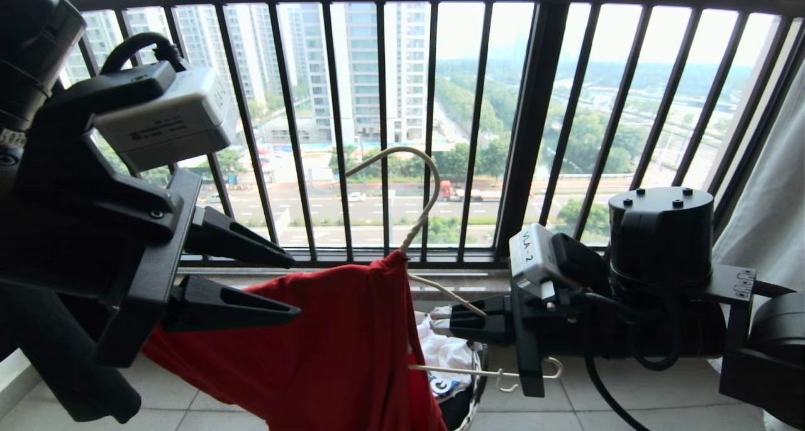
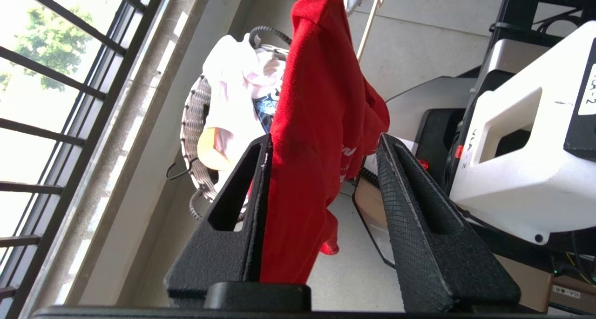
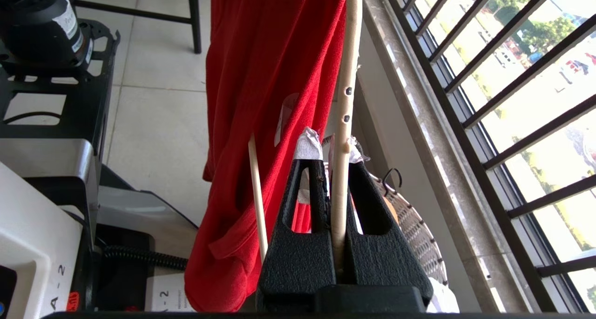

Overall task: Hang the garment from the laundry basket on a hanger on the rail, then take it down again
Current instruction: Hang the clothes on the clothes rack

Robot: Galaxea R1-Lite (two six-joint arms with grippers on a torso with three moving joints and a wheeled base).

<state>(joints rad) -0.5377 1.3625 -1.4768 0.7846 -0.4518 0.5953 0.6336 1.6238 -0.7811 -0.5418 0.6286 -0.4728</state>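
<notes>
Right tool [image 1: 454,319] clamped on cream hanger [image 1: 422,199], limp red garment [image 1: 327,349] draped; left tool [image 1: 292,284] agape.

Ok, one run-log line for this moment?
right gripper: shut on hanger | left gripper: open astride garment | garment: partly on hanger, above laundry basket

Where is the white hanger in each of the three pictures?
Head view: the hanger is in the middle, its hook up before the window bars, the red shirt draped on it.
Left wrist view: only a bit of it shows at the top, beside the shirt.
Right wrist view: its arm runs up the middle, clamped in the right gripper.
Shared landmark: the red shirt.
</notes>
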